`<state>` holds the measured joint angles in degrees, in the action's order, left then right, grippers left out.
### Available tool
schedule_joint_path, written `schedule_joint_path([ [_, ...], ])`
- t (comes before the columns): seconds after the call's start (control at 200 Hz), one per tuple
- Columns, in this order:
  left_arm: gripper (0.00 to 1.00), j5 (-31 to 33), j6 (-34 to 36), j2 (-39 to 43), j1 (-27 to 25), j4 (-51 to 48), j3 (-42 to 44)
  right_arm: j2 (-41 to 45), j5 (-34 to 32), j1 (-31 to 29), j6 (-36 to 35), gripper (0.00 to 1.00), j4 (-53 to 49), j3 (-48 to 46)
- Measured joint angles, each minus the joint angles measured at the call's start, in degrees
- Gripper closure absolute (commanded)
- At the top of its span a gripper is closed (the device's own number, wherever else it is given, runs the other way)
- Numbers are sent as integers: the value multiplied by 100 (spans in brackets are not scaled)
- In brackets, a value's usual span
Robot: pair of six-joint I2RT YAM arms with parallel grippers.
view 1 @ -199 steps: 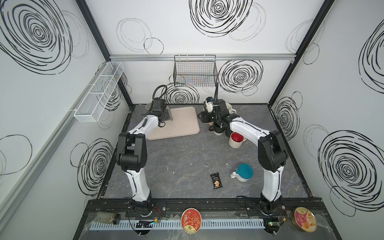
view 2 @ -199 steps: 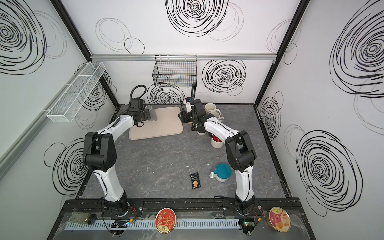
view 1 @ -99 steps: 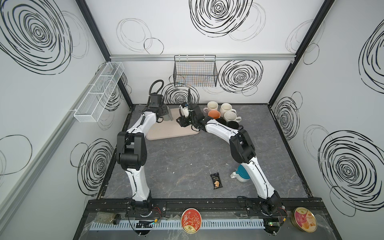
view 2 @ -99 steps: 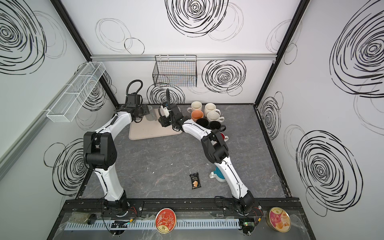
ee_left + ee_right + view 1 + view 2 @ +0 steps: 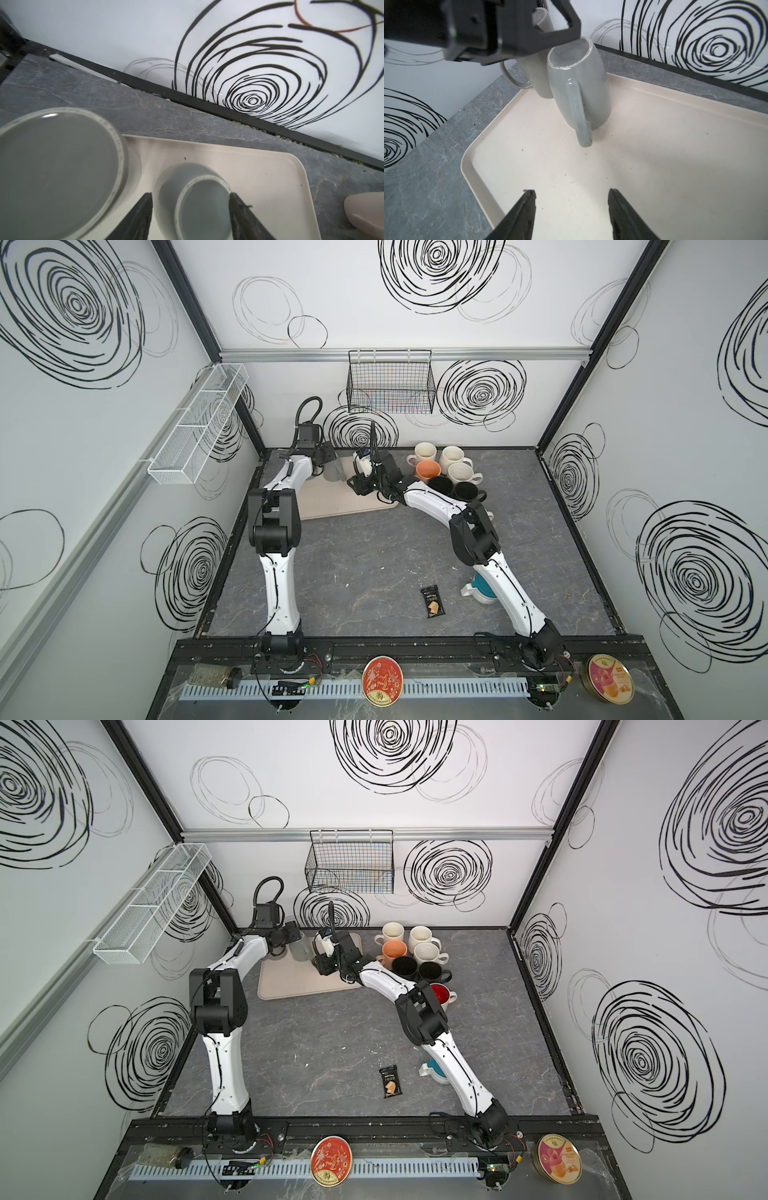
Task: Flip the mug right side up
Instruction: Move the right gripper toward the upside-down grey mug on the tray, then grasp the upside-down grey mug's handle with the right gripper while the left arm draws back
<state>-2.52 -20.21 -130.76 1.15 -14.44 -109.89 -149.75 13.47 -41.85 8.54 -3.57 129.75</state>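
A grey mug (image 5: 199, 209) stands upside down at the back of the cream tray (image 5: 259, 170), its handle (image 5: 578, 116) towards my right wrist camera. My left gripper (image 5: 190, 196) is open around the mug's upturned base. One fingertip touches the base rim and the other stands a thin gap from the wall. In both top views that gripper (image 5: 328, 460) (image 5: 296, 940) sits at the tray's back edge over the mug (image 5: 332, 473). My right gripper (image 5: 572, 191) is open and empty, low over bare tray (image 5: 654, 166) a short way in front of the mug (image 5: 577, 83).
A second upside-down grey mug (image 5: 58, 166) (image 5: 535, 72) stands close beside the first. Several upright mugs (image 5: 444, 472) cluster at the back right, with a red-lined one (image 5: 440, 994) by the right arm. A snack packet (image 5: 433, 601) and a teal-lidded container (image 5: 482, 587) lie towards the front. A wire basket (image 5: 390, 385) hangs on the back wall.
My right arm has swung left from the cluster of mugs to the tray. The left gripper has moved further back, to the tray's back edge.
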Motion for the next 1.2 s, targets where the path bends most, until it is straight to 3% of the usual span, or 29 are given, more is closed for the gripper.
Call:
schedule_joint_path([
  [0.29, 41, -299, 2, -581, -15, 138, -673, 50, 13, -2, -68, 40, -24, -485],
  [0.515, 45, -610, 81, -627, -85, 179, -658, 118, 24, 11, -85, 41, -52, -549],
  [1.201, 49, -1316, 2, 791, -870, 957, 1762, 1246, -332, 105, -173, 41, -286, -1733],
])
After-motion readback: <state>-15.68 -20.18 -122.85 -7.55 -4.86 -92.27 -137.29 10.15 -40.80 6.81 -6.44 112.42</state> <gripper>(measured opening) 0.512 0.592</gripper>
